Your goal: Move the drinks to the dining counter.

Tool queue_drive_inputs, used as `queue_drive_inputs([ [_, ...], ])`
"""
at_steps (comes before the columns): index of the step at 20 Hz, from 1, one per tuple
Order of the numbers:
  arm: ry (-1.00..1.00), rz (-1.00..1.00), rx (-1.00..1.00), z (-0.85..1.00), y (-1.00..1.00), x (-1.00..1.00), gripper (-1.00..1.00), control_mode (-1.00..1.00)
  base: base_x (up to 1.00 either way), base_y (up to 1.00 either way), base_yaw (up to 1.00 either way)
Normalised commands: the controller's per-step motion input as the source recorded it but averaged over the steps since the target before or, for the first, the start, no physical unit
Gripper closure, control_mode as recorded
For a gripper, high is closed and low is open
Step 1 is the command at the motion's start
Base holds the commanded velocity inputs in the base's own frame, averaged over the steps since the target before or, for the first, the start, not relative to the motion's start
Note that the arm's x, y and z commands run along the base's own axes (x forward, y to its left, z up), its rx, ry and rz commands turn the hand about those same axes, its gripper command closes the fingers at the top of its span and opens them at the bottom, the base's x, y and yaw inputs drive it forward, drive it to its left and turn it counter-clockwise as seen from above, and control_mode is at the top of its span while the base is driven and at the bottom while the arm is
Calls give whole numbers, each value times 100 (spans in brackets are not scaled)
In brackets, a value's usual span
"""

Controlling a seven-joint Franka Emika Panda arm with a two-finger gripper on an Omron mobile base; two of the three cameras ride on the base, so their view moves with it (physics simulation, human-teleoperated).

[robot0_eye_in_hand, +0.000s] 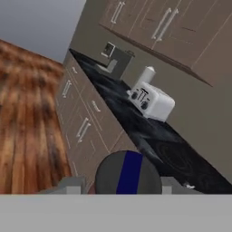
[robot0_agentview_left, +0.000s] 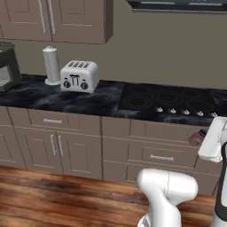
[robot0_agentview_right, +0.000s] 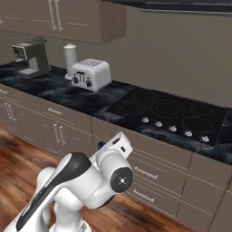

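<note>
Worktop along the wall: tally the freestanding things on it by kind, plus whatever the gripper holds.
Toaster: 1
Paper towel roll: 1
Coffee machine: 1
Can, grey with a blue stripe, between the gripper fingers: 1
Total: 4

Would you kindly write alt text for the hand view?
The gripper holds a round grey can with a blue stripe between its fingers. Beyond it, tilted, a black marble worktop carries a white toaster, paper towel roll and coffee machine.
</note>
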Motion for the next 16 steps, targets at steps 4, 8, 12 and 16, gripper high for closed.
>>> queue_drive_inputs([
  [4,0,0,0,0,0,0,100,100,0,62,41],
  [8,0,0,0,0,0,0,100,100,0,62,42],
  [12,0,0,0,0,0,0,100,100,0,67,42],
  [16,0,0,0,0,0,0,100,100,0,69,42],
])
